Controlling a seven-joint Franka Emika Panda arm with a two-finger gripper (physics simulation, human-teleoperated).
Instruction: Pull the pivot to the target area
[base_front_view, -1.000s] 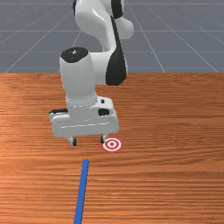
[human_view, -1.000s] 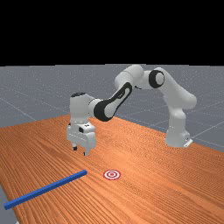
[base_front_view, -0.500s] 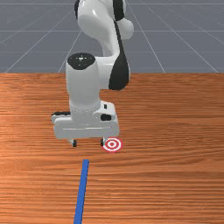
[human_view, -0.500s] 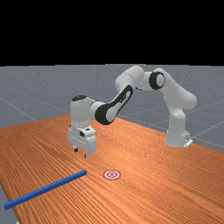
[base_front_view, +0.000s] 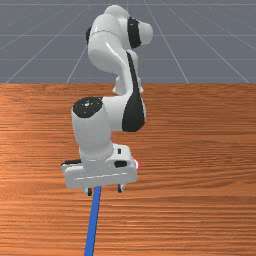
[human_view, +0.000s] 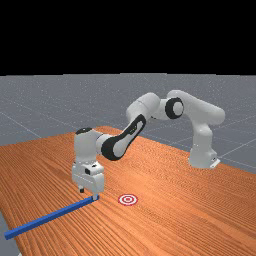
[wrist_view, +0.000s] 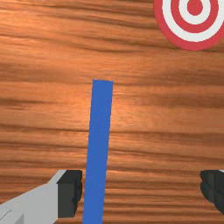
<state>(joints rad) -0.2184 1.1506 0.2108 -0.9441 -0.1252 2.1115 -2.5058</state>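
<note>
My gripper (base_front_view: 105, 191) hangs over the far end of the blue bar (base_front_view: 92, 222) in the front view, fingers wide apart. Seen from afar, the gripper (human_view: 88, 194) is at the bar's (human_view: 50, 216) end that lies toward the target. In the wrist view the bar (wrist_view: 98, 148) runs between the fingertips of the open gripper (wrist_view: 141, 190), much closer to one finger (wrist_view: 70, 192) than to the other. The red and white target (wrist_view: 194, 26) lies beyond the bar's end, off to one side; the hand mostly covers the target (base_front_view: 138, 165) in the front view.
The orange-brown wooden table (base_front_view: 200, 200) lies under the bar and the target. In the far view the target (human_view: 128, 199) is to the right of the bar's end. The bar's other end is by the table's edge at the far view's left.
My hand has moved toward the front view's bottom and lower, from above the table beyond the bar to over the bar's end. The bar and target have stayed put.
</note>
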